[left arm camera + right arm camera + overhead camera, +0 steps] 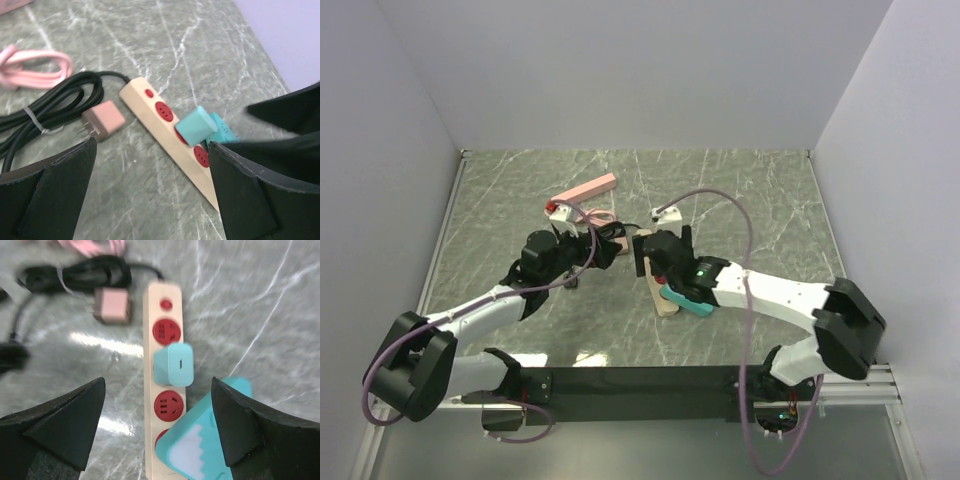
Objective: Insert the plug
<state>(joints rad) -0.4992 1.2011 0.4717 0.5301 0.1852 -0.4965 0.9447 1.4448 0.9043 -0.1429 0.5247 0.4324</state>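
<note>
The right tool (157,410) is spread wide, its fingers to either side of the small teal block-shaped plug (172,364) and touching nothing. The plug stands at the centre of the right wrist frame, on a socket of the long cream power strip with red sockets (155,290). The insertion step is judged done or nearly so; full seating cannot be confirmed. A straight lift clear is called for next, without the plug being knocked. The left tool (150,170) is also spread and empty. A pinkish-brown plug (112,306) lies loose on the grey marbled worktop (260,315), upper left.
</note>
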